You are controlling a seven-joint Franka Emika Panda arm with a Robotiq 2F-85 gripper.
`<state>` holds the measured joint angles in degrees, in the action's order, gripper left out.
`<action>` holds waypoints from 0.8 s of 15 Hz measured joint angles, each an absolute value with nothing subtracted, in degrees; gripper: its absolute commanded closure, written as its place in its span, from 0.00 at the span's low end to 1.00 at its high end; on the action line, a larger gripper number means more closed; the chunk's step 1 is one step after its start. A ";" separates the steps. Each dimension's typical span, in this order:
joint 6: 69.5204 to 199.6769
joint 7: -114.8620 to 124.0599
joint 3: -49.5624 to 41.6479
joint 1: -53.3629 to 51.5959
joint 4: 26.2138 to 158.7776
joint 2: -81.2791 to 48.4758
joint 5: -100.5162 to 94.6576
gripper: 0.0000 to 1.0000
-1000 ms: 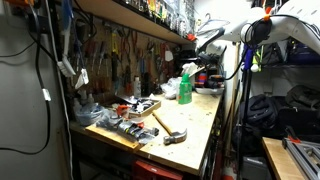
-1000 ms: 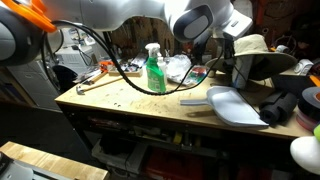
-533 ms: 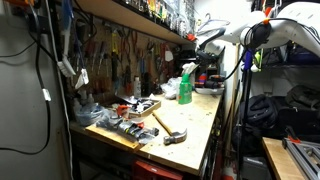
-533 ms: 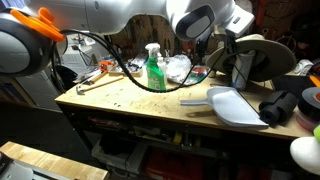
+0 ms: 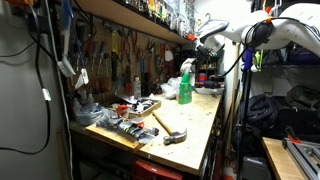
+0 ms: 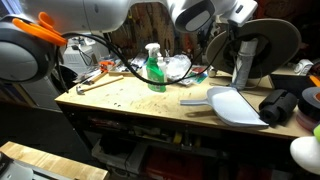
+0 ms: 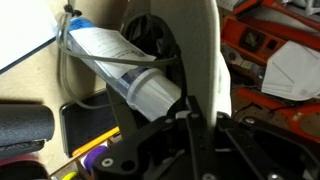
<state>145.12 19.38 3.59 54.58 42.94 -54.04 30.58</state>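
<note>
Fingers of the gripper are shut close together on the pale brim of a round dark thing. In the wrist view the pale brim goes up from between the black fingers. A white tube with a cap lies just left of it. A black roll sits low at the side.

In an exterior view the gripper is up high by the round dark thing. The round dark thing stands on its edge, with its flat face turned to the camera. It is over the back of the workbench, behind a grey dustpan. I cannot tell if the bottom of the brim touches the workbench.

A green spray bottle stands upright near the middle of the workbench, well apart from the gripper. A hammer lies at the far end. A black rolled thing lies just beside the dustpan.

In an exterior view from the end of the workbench, the gripper hangs over the far end. The green spray bottle stands just in front of it. The hammer lies near the camera, with tools hanging on the wall beside it.
</note>
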 measured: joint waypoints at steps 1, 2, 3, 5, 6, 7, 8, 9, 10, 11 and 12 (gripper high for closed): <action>145.26 18.09 4.96 54.94 42.28 -54.31 31.44 0.99; 145.55 16.77 6.28 55.23 41.71 -54.63 32.32 0.99; 146.09 15.29 7.65 55.53 41.09 -55.00 33.21 0.99; 147.16 11.96 10.44 56.06 39.75 -55.86 34.96 0.99; 147.35 10.31 11.77 56.32 39.00 -56.31 35.65 0.99; 147.38 8.70 12.97 56.56 38.41 -56.70 36.27 0.99; 147.38 7.09 14.13 56.80 37.83 -57.09 36.82 0.99; 147.38 5.73 15.18 57.01 37.40 -57.46 37.31 0.99; 147.38 4.38 16.24 57.24 37.15 -57.76 37.76 0.99; 147.38 2.52 17.44 57.46 36.74 -58.16 38.28 0.99; 147.38 0.81 18.63 57.66 36.39 -58.56 38.86 0.99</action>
<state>147.38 0.81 18.63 57.66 36.39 -58.56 38.86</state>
